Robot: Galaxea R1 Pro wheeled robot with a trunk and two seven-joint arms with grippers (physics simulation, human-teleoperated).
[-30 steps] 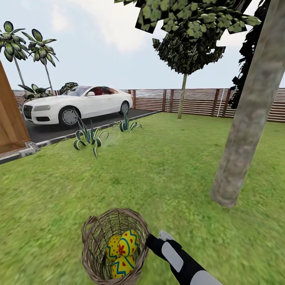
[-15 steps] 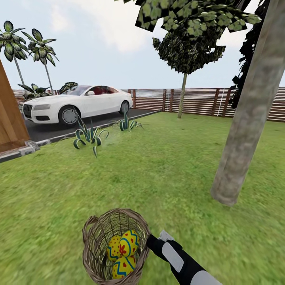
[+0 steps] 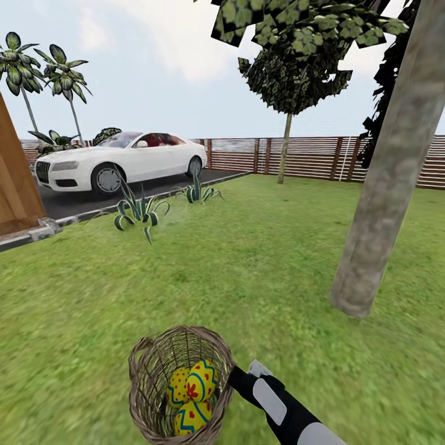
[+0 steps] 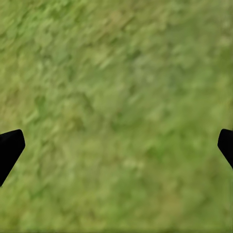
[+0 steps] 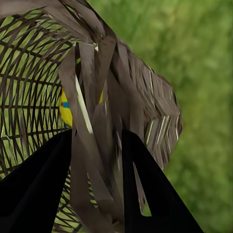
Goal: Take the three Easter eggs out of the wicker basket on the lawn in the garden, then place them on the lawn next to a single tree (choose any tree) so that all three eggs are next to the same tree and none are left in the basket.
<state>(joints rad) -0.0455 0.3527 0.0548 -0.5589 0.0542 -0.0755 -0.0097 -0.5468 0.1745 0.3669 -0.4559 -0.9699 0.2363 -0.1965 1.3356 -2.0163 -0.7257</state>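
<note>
3 Easter eggs [image 3: 193, 392] in wicker basket [image 3: 151, 377]; right gripper [image 5: 97, 160] pinching rim; left gripper [image 4: 116, 150] spread.

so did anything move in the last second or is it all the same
Hardly anything. The whole head view shifted very slightly, which is camera motion. The right gripper stays clamped on the wicker basket rim, all three Easter eggs still lie inside, and the tree is unchanged.

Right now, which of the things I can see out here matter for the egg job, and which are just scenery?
Part of the job:
- Easter eggs in the wicker basket
- right gripper clamped on the basket's rim
- lawn
- thick tree, a possible drop spot

Just scenery:
- white car
- spiky plants
- wooden fence
- palms
- left gripper, open over grass
</note>
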